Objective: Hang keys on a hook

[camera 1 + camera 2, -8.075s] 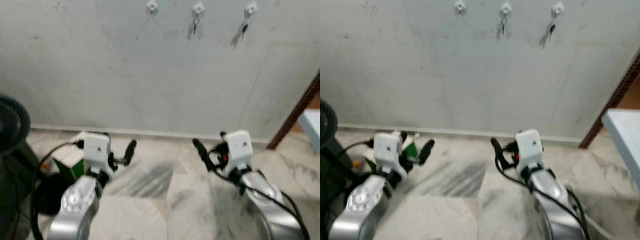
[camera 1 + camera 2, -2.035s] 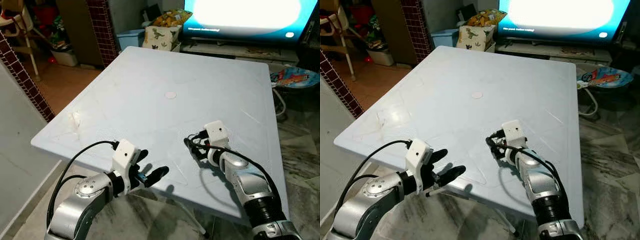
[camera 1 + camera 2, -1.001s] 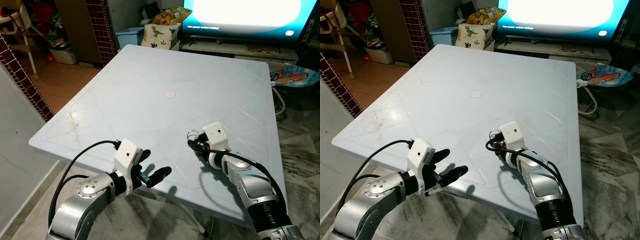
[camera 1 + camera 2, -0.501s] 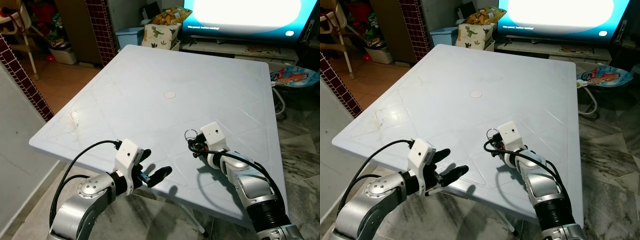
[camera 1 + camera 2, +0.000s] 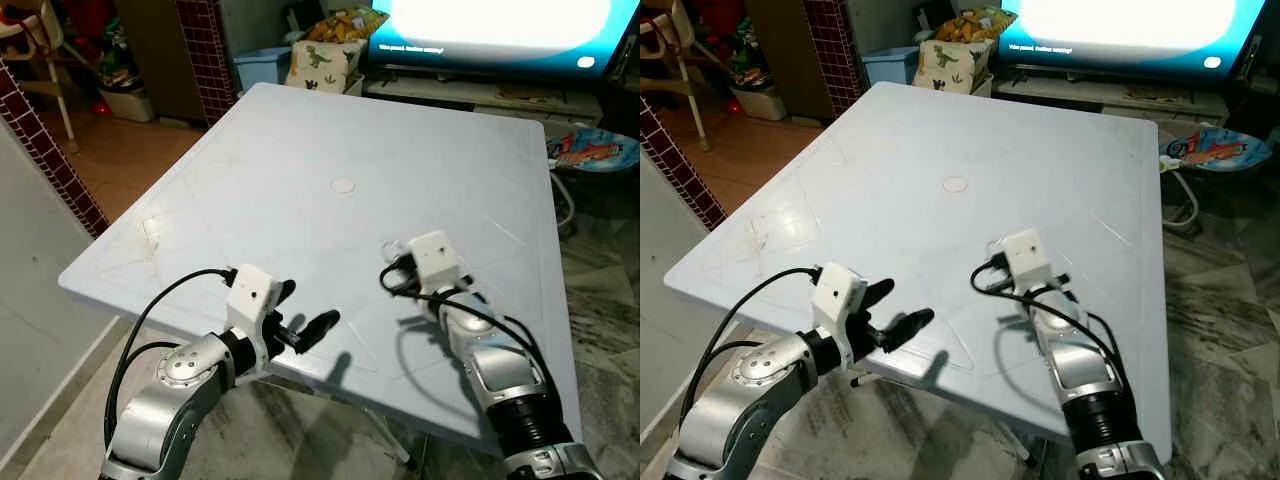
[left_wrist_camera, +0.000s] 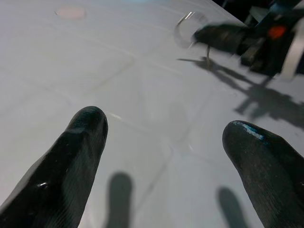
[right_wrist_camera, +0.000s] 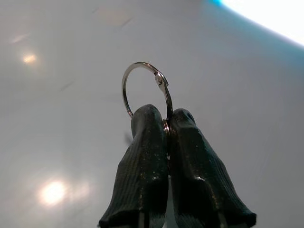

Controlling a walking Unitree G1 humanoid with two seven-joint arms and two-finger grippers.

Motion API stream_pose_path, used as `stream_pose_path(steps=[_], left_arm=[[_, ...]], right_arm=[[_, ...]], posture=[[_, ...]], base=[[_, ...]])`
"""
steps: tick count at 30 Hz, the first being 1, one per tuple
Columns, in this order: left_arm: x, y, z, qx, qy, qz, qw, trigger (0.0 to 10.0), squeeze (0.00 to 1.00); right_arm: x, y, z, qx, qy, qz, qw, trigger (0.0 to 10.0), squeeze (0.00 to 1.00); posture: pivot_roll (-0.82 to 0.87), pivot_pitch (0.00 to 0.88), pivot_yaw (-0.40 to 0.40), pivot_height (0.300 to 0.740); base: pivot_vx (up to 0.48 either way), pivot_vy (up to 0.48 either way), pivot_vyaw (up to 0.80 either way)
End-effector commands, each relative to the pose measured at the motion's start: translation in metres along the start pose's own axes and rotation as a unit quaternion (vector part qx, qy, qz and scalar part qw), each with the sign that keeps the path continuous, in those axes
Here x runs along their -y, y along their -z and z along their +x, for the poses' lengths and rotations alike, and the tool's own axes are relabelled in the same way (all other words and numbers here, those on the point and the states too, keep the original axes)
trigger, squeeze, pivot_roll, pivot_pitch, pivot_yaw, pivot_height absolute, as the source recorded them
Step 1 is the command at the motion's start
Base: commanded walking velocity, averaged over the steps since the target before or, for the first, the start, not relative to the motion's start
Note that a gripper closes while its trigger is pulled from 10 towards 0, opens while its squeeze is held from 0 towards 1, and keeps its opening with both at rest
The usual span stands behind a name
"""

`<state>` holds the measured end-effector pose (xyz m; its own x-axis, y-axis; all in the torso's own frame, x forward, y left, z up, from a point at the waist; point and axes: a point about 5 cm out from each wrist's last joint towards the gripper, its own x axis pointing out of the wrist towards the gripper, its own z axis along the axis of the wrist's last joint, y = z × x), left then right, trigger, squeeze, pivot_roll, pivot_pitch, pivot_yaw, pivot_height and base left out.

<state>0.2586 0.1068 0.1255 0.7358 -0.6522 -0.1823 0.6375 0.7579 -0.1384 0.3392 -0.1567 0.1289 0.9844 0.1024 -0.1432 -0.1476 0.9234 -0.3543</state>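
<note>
Pale blue-white plastic, smooth and faintly glossy, makes up the table (image 5: 300, 150), its top moulded with shallow diagonal lines and a small round cap (image 5: 343, 185) near the middle; the right gripper (image 7: 166, 124) hangs just above the table's near half with its two ribbed black fingers pressed together on a thin silver key ring (image 7: 145, 88), which stands up as an open loop past the fingertips; in the right wrist view only the ring can be seen, and whatever hangs from it is hidden behind the fingers; the left wrist view catches the same ring (image 6: 187, 28), blurred, with a thin dark sliver dangling below the pinched fingers and casting a shadow on the table, too soft to tell as a key; in the head views the ring is a tiny pale arc (image 5: 392, 246) beside the white wrist box; the left gripper (image 5: 303, 322) hovers at the table's near edge, empty, its rounded matte fingers (image 6: 80, 142) spread wide apart; a bright screen (image 5: 500, 20) is cut off by the top of the view, with a dinosaur-print bag (image 5: 325, 62) and a brick column (image 5: 205, 50) behind the table.
</note>
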Motion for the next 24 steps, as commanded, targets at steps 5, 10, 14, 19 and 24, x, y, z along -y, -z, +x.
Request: stream_pose_path(steps=[5, 10, 14, 19, 24], left_arm=[[-0.01, -0.008, 0.001, 0.023, -0.034, 0.011, 0.999, 10.0, 0.0], [-0.014, -0.01, 0.001, 0.039, -0.055, 0.016, 0.998, 10.0, 0.0], [-0.017, -0.012, 0.002, 0.047, -0.067, 0.02, 0.996, 10.0, 0.0], [-0.02, -0.015, 0.003, 0.059, -0.076, 0.024, 0.995, 10.0, 0.0], [-0.02, -0.016, 0.003, 0.061, -0.075, 0.028, 0.995, 10.0, 0.0]], right_arm=[[0.011, -0.033, -0.001, 0.104, 0.075, -0.093, 0.987, 0.0, 0.0], [0.013, -0.051, -0.007, 0.184, 0.134, -0.199, 0.953, 0.0, 0.0], [0.011, -0.061, -0.011, 0.229, 0.161, -0.263, 0.923, 0.0, 0.0], [0.006, -0.066, -0.014, 0.26, 0.176, -0.326, 0.891, 0.0, 0.0], [0.006, -0.061, -0.011, 0.246, 0.168, -0.303, 0.905, 0.0, 0.0]], posture=[[-0.03, 0.068, 0.048, 0.74], [-0.03, 0.065, 0.049, 0.74], [-0.04, 0.053, 0.051, 0.74], [-0.04, 0.048, 0.053, 0.74], [-0.03, 0.043, 0.055, 0.74]], base=[[0.0, 0.0, 0.0], [0.0, 0.0, 0.0], [0.0, 0.0, 0.0], [0.0, 0.0, 0.0], [0.0, 0.0, 0.0]])
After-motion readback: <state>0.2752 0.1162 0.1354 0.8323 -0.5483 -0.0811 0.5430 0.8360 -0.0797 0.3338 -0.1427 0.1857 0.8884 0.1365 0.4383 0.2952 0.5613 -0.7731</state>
